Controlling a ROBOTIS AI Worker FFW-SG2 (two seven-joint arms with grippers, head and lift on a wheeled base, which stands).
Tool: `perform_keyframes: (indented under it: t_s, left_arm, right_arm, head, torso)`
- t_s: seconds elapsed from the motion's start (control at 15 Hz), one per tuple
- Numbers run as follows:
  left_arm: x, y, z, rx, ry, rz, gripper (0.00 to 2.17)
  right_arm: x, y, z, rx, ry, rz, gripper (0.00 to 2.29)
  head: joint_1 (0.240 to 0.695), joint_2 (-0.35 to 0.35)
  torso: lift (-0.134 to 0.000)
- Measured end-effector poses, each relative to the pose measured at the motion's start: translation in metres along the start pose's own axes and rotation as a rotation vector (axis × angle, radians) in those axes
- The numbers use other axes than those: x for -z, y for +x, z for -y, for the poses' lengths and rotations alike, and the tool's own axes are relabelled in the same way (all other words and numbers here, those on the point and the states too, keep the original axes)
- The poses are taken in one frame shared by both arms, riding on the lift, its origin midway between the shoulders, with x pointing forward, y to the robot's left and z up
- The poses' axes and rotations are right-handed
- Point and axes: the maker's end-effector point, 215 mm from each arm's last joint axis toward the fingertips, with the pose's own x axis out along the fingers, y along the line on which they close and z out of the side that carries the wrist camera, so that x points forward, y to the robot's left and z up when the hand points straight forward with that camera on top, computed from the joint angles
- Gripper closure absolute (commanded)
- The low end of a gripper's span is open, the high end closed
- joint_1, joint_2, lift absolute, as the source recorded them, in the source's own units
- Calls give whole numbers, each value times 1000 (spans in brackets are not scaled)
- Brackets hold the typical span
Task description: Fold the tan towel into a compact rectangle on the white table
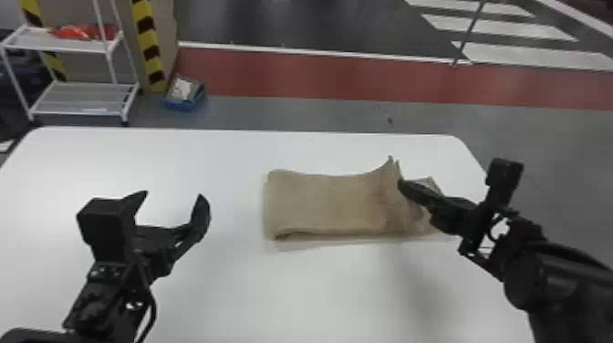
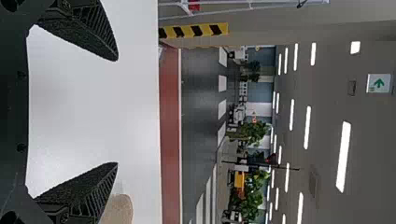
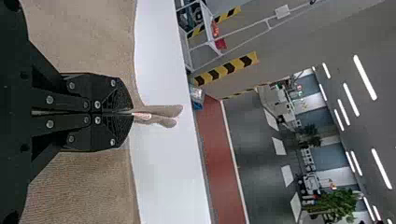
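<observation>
Jointed black arms stand nearest the camera in the head view, the left arm (image 1: 107, 292) ending in the left pincer (image 1: 173, 196), its curved, tapering fingers spread wide above the smooth, glossy white counter (image 1: 319, 283). The right arm (image 1: 561, 278) slants in with cables and angular brackets, and its right pincer (image 1: 403, 186) is pinching the tan towel (image 1: 328, 205), raising the soft cloth into a thin, pointed ridge. The towel lies toward the right side of the counter as a layered, roughly oblong bundle, with a rounded fold at its left end, creases near the pincer and a flatter pointed corner beyond. Behind stand a white metal rack (image 1: 75, 43) holding something crinkled and red-orange, a yellow-and-black striped post (image 1: 148, 43) and a blue bin (image 1: 184, 98) on the grey floor (image 1: 292, 111), beside a matte red band (image 1: 342, 75). From the left wrist, the left pincer (image 2: 116, 111) shows wedge-shaped, ribbed fingers well apart, the towel's rounded tan end just beside one of them. From the right wrist, the right pincer (image 3: 132, 113) has its blunt black fingers pressed together on the finely textured cloth; two rounded folds poke past the tips alongside a small, pale label (image 3: 141, 115).
</observation>
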Motion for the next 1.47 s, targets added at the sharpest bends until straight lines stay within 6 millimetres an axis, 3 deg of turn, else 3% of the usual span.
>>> perform_keyframes:
  t_s: [0.13,0.33,0.53,0.6,0.73,0.8,0.93,1.07,1.27,1.47]
  left_arm:
    - [5,0,3,1,2,-11,83]
    - [4,2,2,-12,15,-9,83]
    - [2,4,3,-8,17,-6,83]
    - [3,4,3,-5,17,-7,83]
    - [5,4,4,-2,17,-12,83]
    - [6,5,4,0,17,-13,83]
    - [7,8,7,4,19,-14,83]
    - [8,11,8,4,22,-16,83]
    - [10,12,8,3,27,-22,83]
    - [13,12,10,12,26,-28,83]
  right_arm:
    - [5,3,2,6,0,-11,1295]
    - [-23,-14,10,22,9,16,1295]
    - [-43,-37,34,57,39,43,1295]
    - [-44,-42,42,68,42,45,1295]
    - [-26,-38,48,77,37,5,1295]
    - [-14,-33,48,79,28,-17,1295]
    - [-10,-25,42,74,13,-24,1295]
    - [-24,-31,39,68,12,4,1295]
    - [-59,-53,55,89,26,50,1295]
    - [-52,-50,77,122,26,18,1295]
  head:
    - [695,-164]
    - [695,-174]
    - [695,-212]
    - [695,-220]
    - [695,-228]
    - [695,-225]
    - [695,-217]
    - [695,-219]
    - [695,-240]
    - [695,-263]
  torso:
    - [-125]
    - [-125]
    - [-125]
    - [-125]
    - [-125]
    - [-125]
    - [-125]
    - [-125]
    - [-125]
    - [-125]
